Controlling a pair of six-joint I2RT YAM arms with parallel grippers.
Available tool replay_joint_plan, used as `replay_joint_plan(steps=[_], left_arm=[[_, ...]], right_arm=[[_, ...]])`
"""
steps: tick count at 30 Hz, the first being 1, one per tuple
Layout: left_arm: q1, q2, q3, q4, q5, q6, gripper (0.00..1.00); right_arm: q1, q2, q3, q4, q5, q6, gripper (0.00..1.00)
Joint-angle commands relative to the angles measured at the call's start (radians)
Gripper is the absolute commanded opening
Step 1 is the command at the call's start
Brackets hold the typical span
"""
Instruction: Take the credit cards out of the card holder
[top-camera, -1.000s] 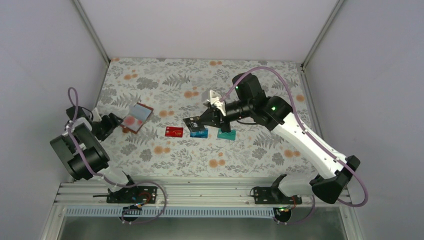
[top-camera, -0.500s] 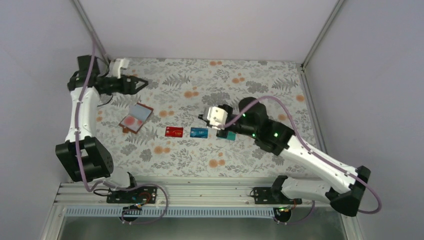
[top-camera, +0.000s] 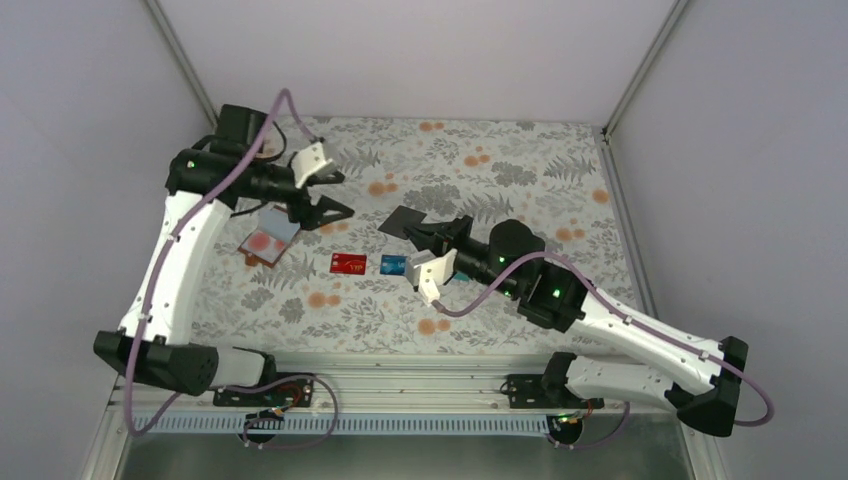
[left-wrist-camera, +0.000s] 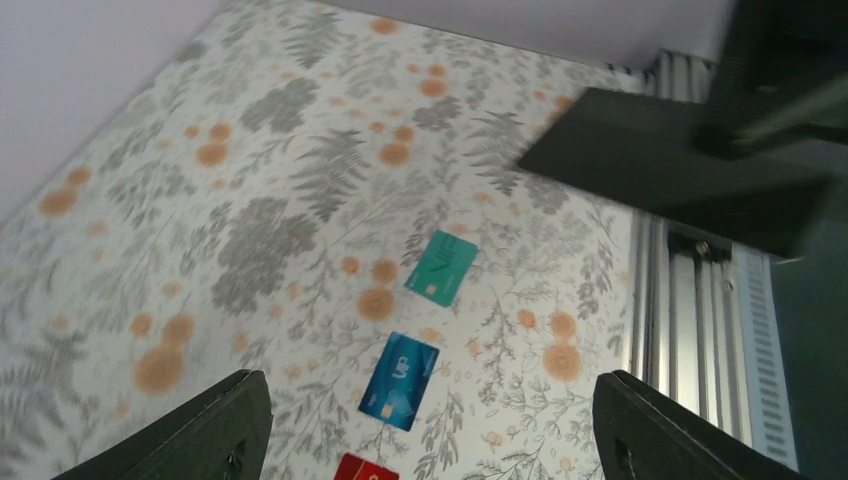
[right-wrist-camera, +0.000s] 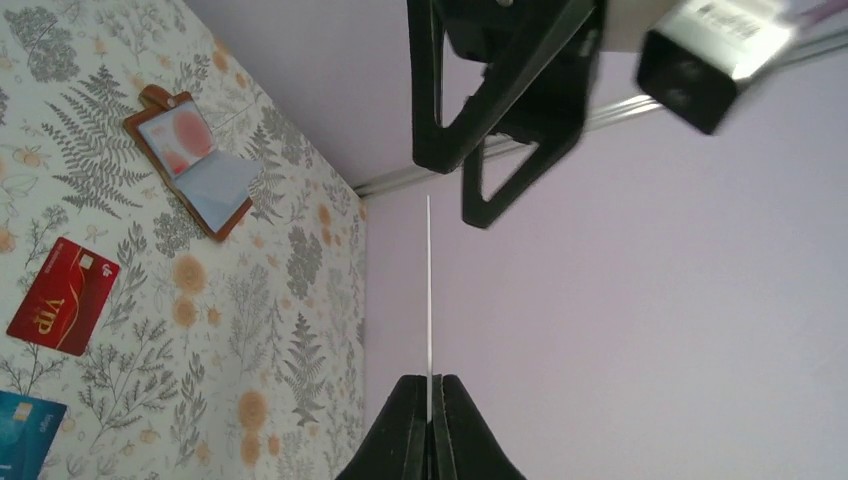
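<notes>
The brown card holder (top-camera: 270, 238) (right-wrist-camera: 195, 160) lies open on the floral cloth at the left, with a red-white card showing in one pocket. A red card (top-camera: 348, 263) (right-wrist-camera: 63, 295) (left-wrist-camera: 365, 468) and a blue card (top-camera: 397, 265) (left-wrist-camera: 399, 381) lie flat in a row to its right, and a teal card (left-wrist-camera: 443, 267) lies beyond them. My right gripper (top-camera: 437, 233) (right-wrist-camera: 430, 385) is shut on a black card (top-camera: 405, 221) (left-wrist-camera: 680, 165) and holds it in the air above the row. My left gripper (top-camera: 335, 195) (left-wrist-camera: 432, 400) hangs open and empty just right of the holder.
Grey walls close in the cloth at the back and both sides. A ribbed metal rail (top-camera: 400, 385) (left-wrist-camera: 700, 330) runs along the near edge. In the top view the right wrist's white camera housing (top-camera: 432, 272) covers the teal card.
My left arm has swung from the near left, round the back-left corner, to above the holder. My right arm has rolled over, still gripping the black card.
</notes>
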Motion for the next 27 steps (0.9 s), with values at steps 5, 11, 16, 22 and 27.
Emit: replay_joint_plan(steps=[5, 11, 16, 22, 27], left_arm=[[-0.252, -0.059, 0.090, -0.128, -0.138, 0.244, 0.87], [-0.399, -0.113, 0.046, -0.047, -0.257, 0.273, 0.86], [-0.445, -0.096, 0.032, 0.018, -0.358, 0.221, 0.68], [-0.486, -0.083, 0.031, 0.022, -0.373, 0.207, 0.46], [-0.486, -0.084, 0.065, 0.039, -0.357, 0.160, 0.03]], right_arm=[[0.015, 0.068, 0.115, -0.132, -0.056, -0.012, 0.04], [0.015, 0.091, 0.135, -0.116, -0.087, 0.034, 0.04], [0.013, 0.113, 0.192, -0.152, -0.132, 0.116, 0.04], [0.011, 0.129, 0.249, -0.206, -0.165, 0.176, 0.04], [0.012, 0.159, 0.281, -0.244, -0.155, 0.209, 0.04]])
